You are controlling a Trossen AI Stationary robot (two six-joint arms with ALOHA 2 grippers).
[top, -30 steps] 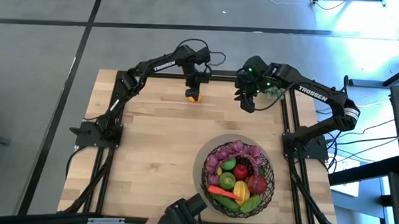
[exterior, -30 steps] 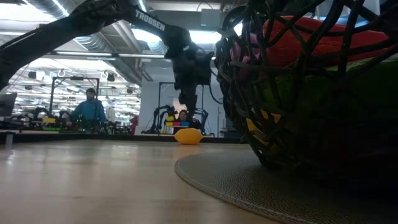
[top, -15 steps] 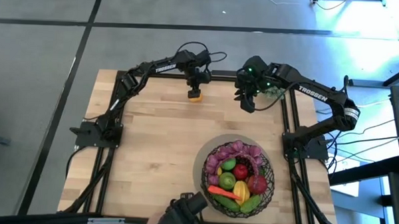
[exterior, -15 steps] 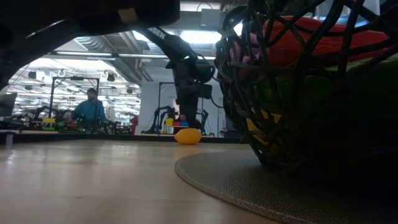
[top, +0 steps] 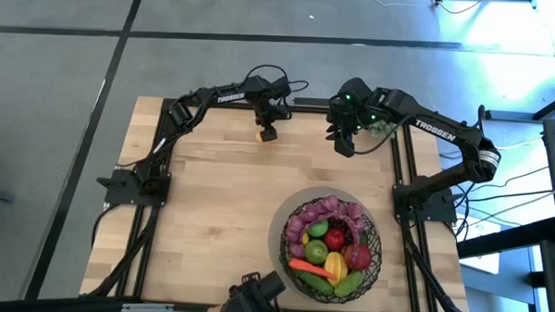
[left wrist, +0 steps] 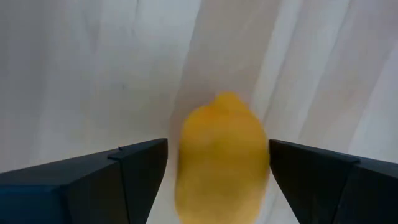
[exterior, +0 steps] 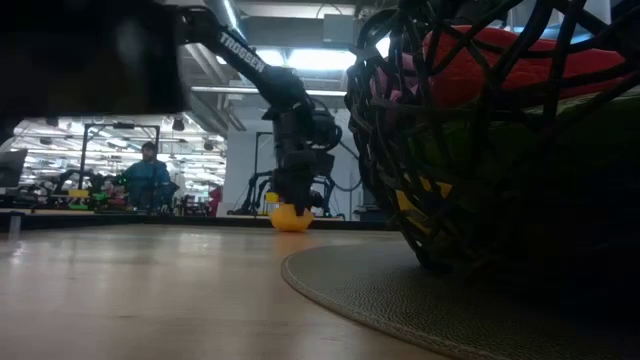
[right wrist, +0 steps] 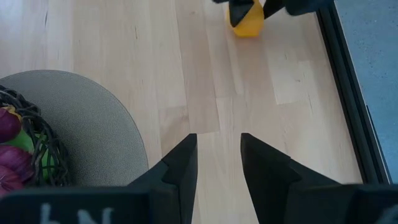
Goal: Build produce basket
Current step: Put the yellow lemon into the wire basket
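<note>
1. High view. The basket [top: 332,248] sits on a round grey mat [top: 284,221] at the near right of the table [top: 211,209], already heaped with produce: purple onions [top: 340,214], a red apple [top: 335,238], a green apple [top: 317,229], a carrot [top: 308,265] and more. One lemon [top: 267,132] lies outside it, at the far edge and well apart from the basket. The left gripper [top: 268,128] is down over this lemon; the right gripper [top: 346,140] hangs nearby, off to one side. Judgement: the task is nearly done — the lemon still to fetch and drop in.

2. Low view. The basket [exterior: 500,130] fills the right of the picture. Far across the wood the left gripper [exterior: 291,205] stands upright on the lemon [exterior: 291,217], which rests on the table. Beyond the table is a workshop with benches, ceiling lights and a person [exterior: 147,175] in a teal top.

3. Left wrist view. The lemon [left wrist: 221,158] lies between the two fingers [left wrist: 118,180], jaws spread wide with a gap on each side — not yet clamped.

4. Right wrist view. The right gripper [right wrist: 217,163] holds nothing, its fingers [right wrist: 180,163] parted a little over bare pale planks. The mat [right wrist: 74,124] and the basket rim [right wrist: 31,143] show at one edge, the lemon [right wrist: 247,23] far off by the black table frame [right wrist: 348,93].
</note>
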